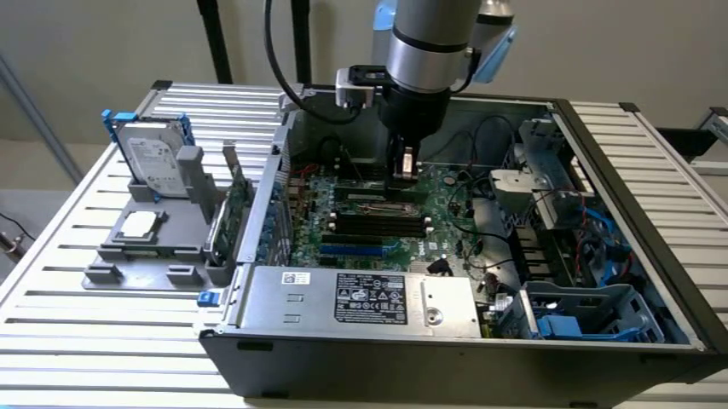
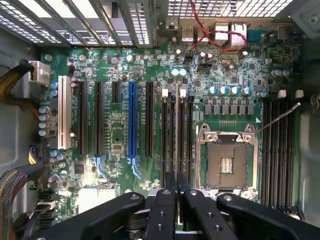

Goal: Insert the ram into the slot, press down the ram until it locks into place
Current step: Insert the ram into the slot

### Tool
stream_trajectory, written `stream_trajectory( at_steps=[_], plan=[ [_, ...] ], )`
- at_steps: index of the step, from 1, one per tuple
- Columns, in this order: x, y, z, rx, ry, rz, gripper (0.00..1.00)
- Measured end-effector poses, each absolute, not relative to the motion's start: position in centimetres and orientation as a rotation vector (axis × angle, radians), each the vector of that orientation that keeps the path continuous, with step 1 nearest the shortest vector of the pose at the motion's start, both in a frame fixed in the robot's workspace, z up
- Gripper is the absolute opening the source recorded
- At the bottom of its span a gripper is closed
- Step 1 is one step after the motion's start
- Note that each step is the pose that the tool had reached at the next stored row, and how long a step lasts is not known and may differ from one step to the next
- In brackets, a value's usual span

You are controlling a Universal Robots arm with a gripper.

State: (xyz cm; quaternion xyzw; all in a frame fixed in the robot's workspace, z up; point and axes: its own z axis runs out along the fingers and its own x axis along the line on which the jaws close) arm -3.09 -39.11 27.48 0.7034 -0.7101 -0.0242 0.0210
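Wrist view: end effector (image 2: 176, 182) fingers are pinched almost together on the long thin green memory stick (image 2: 176, 131), which shows edge-on as a thin line running away from the fingertips. The stick runs parallel to the bank of long narrow black plastic memory sockets (image 2: 164, 140) with small end clips. That bank lies between the square silver processor socket (image 2: 227, 161) and the blue expansion slot (image 2: 132, 125). The stick lies over one of the middle sockets; can't tell which, or whether its lower edge is in the channel or just above it. Exterior view: end effector (image 1: 404, 177) sits low inside the open black computer case (image 1: 455, 358), which stands on the slatted white metal surface (image 1: 68, 341). The fingertips are close to the green motherboard (image 1: 449, 192), at the far side of the memory sockets (image 1: 376, 223). Under the fingers I can't separate the stick from the board. My read: this is the insert/align step, with the stick gripped over its socket and no sign of lock; clip positions aren't readable. What the job needs from here is the stick square and centred along the socket, the end clips open, and load straight down and even along its length, with no tilt, until both clips close.
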Motion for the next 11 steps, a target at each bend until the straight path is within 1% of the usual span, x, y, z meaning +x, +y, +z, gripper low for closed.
stream_trajectory(
  at_steps=[11],
  plan=[
    [-2.9, -39.1, 25.6, 2.173, -2.179, -0.04, 0.13]
  ],
)
